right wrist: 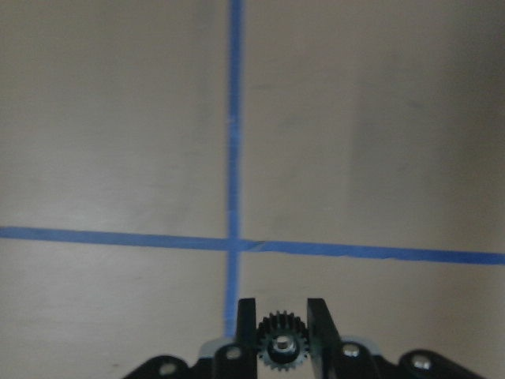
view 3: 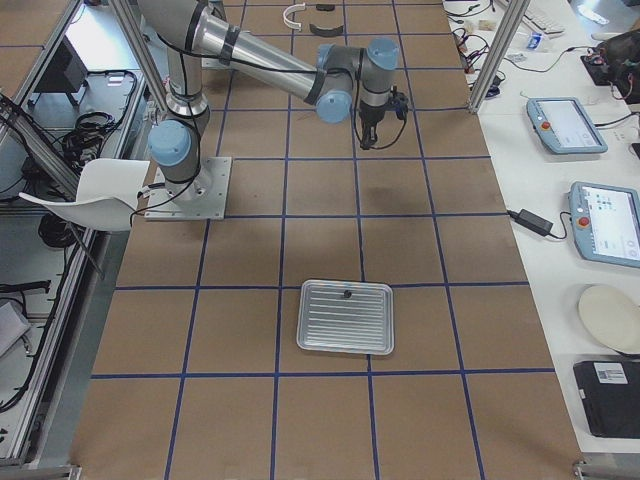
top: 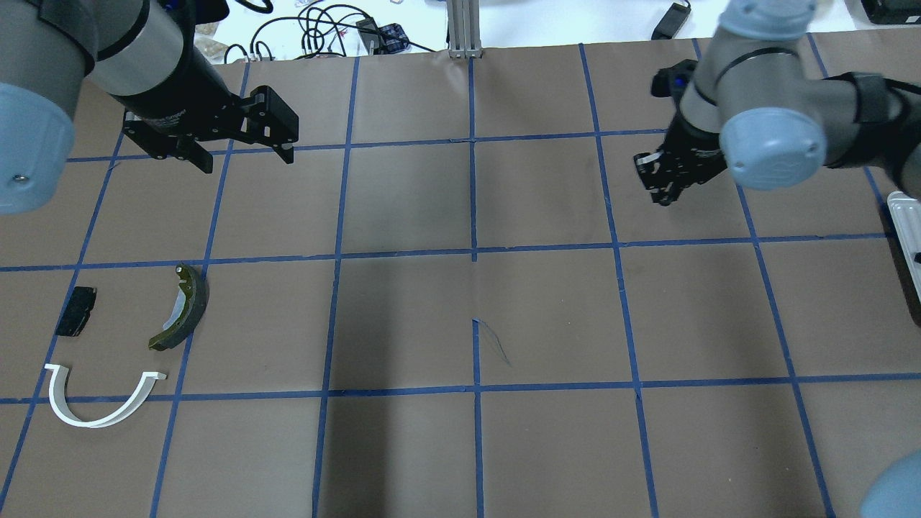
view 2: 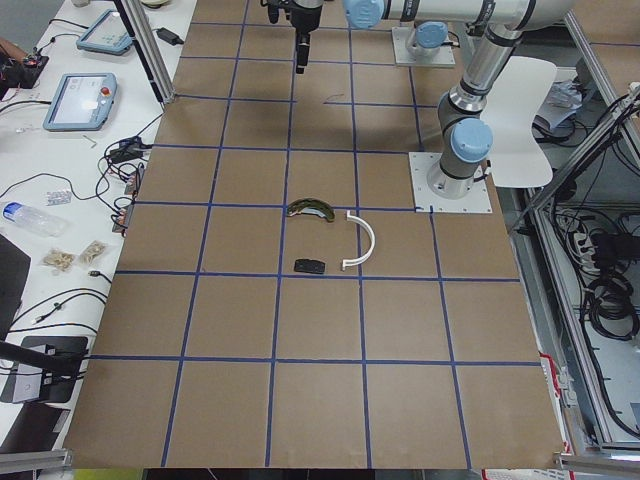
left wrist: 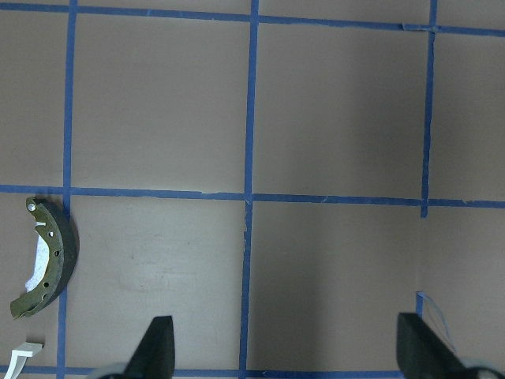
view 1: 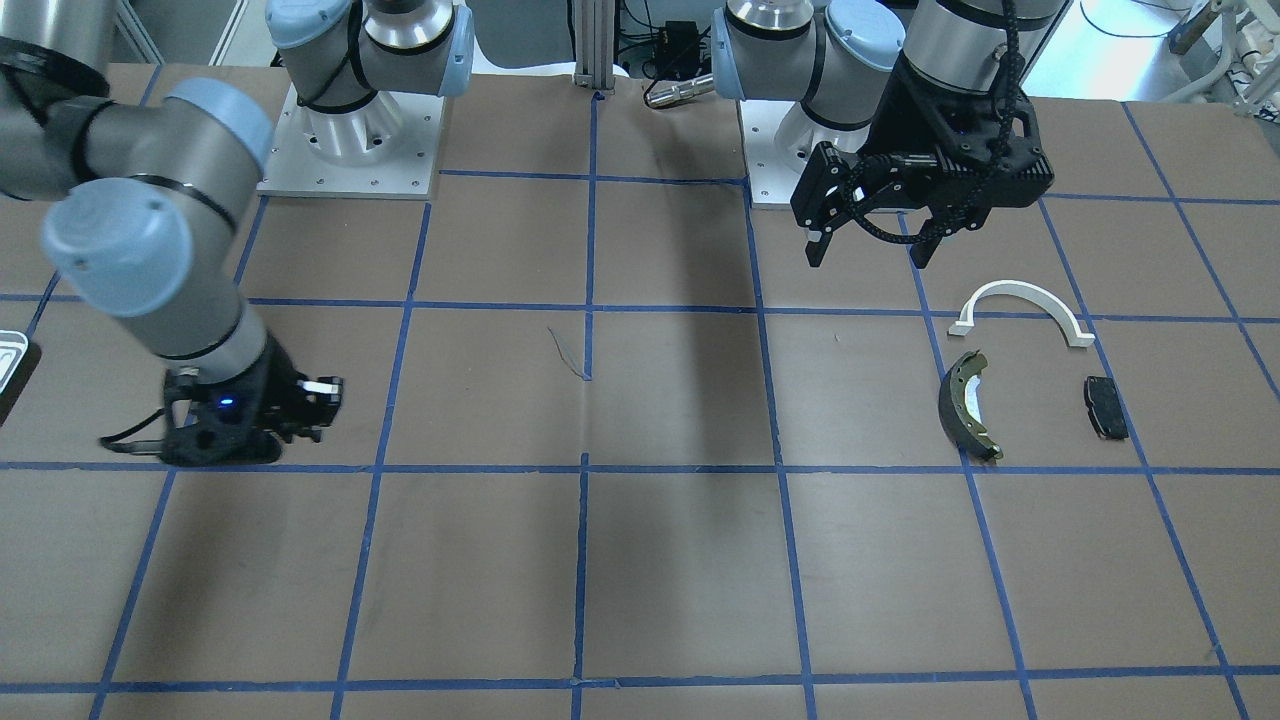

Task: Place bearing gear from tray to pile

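My right gripper is shut on a small dark bearing gear, held low over the brown table near a blue tape crossing. It also shows in the overhead view. The white tray lies off to my right; only its edge shows in the overhead view. The pile lies on my left: a white half-ring arch, a dark brake shoe and a black pad. My left gripper is open and empty, hovering beside the pile.
A small dark part lies on the tray. Blue tape lines divide the table into squares. The arm bases stand at my edge. Cables and tablets lie on the side benches.
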